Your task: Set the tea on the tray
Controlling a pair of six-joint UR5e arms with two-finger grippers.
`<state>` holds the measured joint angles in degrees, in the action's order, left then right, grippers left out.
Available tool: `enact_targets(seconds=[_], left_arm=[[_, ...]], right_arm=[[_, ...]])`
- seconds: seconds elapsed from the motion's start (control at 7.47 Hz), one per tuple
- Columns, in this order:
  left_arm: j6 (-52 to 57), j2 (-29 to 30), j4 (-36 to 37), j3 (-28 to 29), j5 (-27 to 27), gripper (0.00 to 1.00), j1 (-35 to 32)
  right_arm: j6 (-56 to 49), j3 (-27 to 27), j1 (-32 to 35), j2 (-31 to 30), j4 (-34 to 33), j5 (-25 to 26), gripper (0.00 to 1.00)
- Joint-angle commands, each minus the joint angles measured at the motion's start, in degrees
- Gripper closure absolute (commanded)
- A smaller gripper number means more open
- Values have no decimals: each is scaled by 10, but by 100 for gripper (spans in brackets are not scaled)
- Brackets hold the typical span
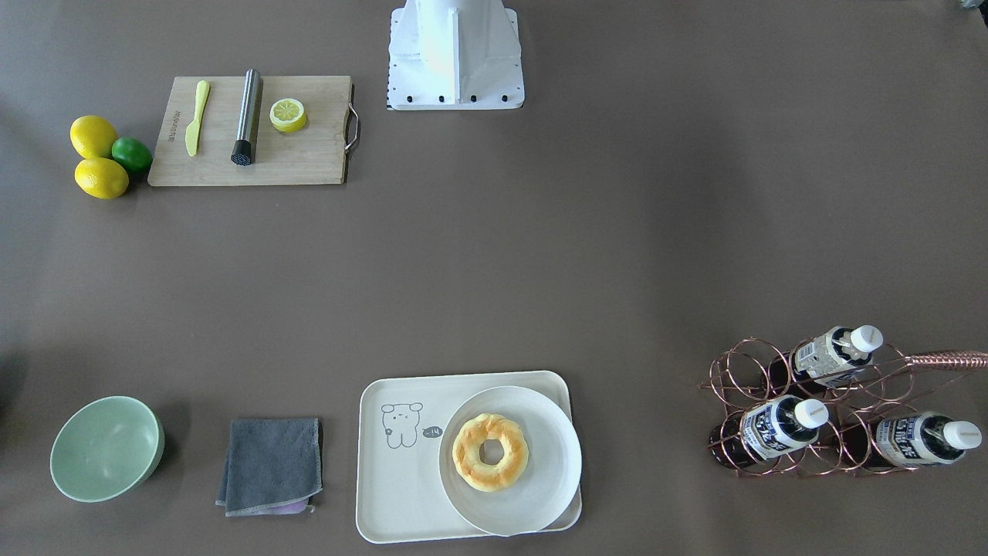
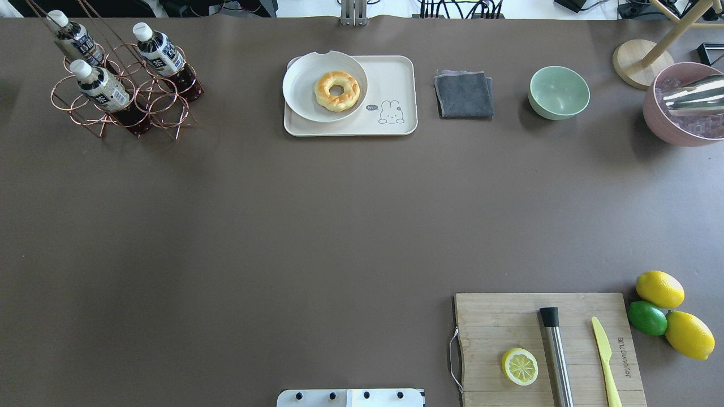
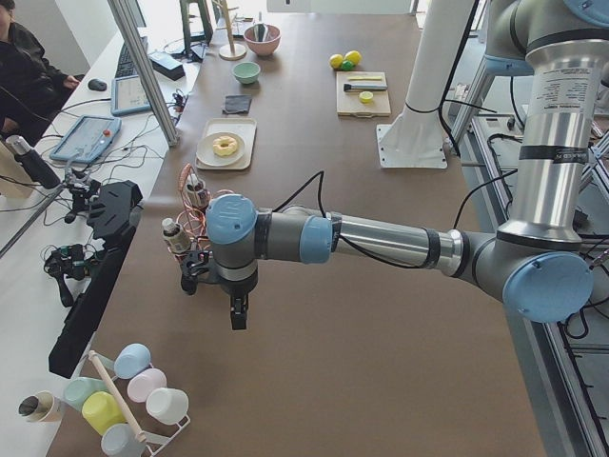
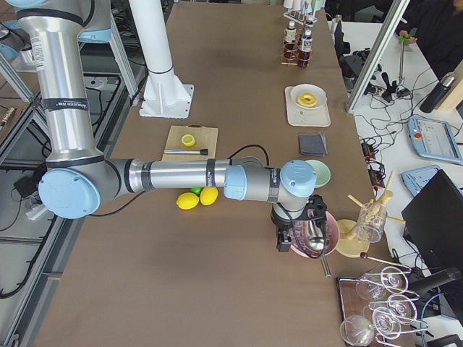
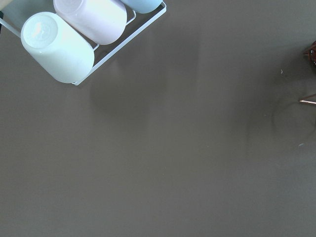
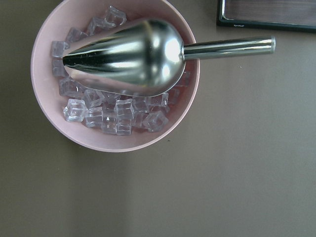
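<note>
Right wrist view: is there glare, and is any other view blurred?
Right wrist view: bright glare on the scoop, ice sharp. Left wrist view: cups slightly soft, table featureless. Overhead view: sharp, soft shadows only.

Not much legible text. Tray (image 2: 396,70): the small dark speech bubble (image 2: 371,107) next to the cartoon animal drawing (image 2: 391,112) reads "hi~"; it shows upside down in the front-facing view. Wooden cutting board (image 2: 498,322): one line of engraved brand lettering (image 2: 622,356) along the edge beside the yellow knife (image 2: 605,362), capitals, too small to spell out reliably. Three tea bottles (image 1: 776,426) in the copper wire rack (image 1: 741,363): white labels with large dark-blue characters, not readable at this size. Right wrist view: the black frame (image 6: 266,24) at the top edge carries a tiny white mark, illegible.
</note>
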<state>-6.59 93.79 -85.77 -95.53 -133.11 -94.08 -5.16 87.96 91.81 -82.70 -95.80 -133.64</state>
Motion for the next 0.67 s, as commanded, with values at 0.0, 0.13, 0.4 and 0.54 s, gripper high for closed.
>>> enact_targets(seconds=[0.0, 0.13, 0.4, 0.54], left_arm=[[-4, 3, 0, -42, -1, 3, 17], [-25, 22, 2, -49, -3, 3, 40], [-67, 63, 2, -69, -1, 3, 73], [-68, 73, 0, -101, -4, 3, 101]], right_arm=[[5, 0, -1, 5, 0, -2, 0], [5, -4, -1, 7, 0, -1, 0], [6, -9, -1, 19, -2, 0, 0], [7, -12, -1, 20, -1, 0, 0]])
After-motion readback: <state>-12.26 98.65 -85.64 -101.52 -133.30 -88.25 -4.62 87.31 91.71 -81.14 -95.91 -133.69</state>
